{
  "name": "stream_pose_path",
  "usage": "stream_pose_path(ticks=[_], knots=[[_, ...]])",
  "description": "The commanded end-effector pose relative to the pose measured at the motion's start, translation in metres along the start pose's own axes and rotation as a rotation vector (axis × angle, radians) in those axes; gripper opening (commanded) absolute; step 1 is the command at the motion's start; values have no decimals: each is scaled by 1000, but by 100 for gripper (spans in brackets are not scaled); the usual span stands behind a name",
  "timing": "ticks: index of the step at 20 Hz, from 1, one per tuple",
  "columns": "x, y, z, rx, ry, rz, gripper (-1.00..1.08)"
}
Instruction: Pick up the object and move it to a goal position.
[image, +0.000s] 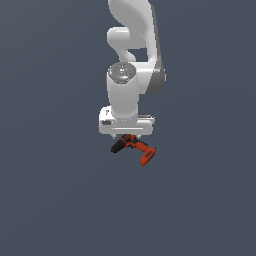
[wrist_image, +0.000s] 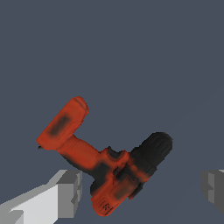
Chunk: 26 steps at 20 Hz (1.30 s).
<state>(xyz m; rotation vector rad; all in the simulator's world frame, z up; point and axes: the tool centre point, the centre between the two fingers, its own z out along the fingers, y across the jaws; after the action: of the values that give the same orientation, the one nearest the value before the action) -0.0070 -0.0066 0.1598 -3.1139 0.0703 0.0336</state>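
While the arm hangs over the drill, this is what both views give:
arm: white Panda arm (image: 131, 60) comes down from 12 o'clock of the exterior view, wrist pointing straight down, hand block square over the object
gripper: gripper (wrist_image: 142, 192) spread wide; wrist view shows one grey finger (wrist_image: 65, 192) just beside the drill's rear body and the other finger (wrist_image: 213, 186) well apart from it on the nose side; nothing pinched, no clear contact on either pad
gripper in exterior view: fingertips peek out below the hand block on both sides of the drill, set wide apart
drill: red-orange drill (image: 134, 148) sits directly under the hand, roughly centre frame in the exterior view, lying on its side
drill orientation: black nose (image: 117, 146) points toward 8 o'clock in the exterior view, handle and flat red base (image: 148, 156) run out toward 4 o'clock
drill in wrist view: drill (wrist_image: 105, 168) lies between the fingers but off-centre, closer to the pale finger; nose (wrist_image: 154, 151) toward 2 o'clock of the body, base (wrist_image: 63, 124) toward 10 o'clock
height: can't tell whether the drill rests on the surface or is off it, no shadow or edge to judge
surface: plain dark blue-grey ground (image: 50, 200) fills both views
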Motion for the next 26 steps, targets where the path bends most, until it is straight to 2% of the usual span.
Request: stream_pose_path(ticks=[1,9,14,20,26], knots=[[0,0,0,0,0,0,68],[0,11,0,-14,-8,16,68],[-1,13,3,5,-13,32,68],[-4,18,14,59,-28,80,68],[-8,26,31,150,-48,165,68]])
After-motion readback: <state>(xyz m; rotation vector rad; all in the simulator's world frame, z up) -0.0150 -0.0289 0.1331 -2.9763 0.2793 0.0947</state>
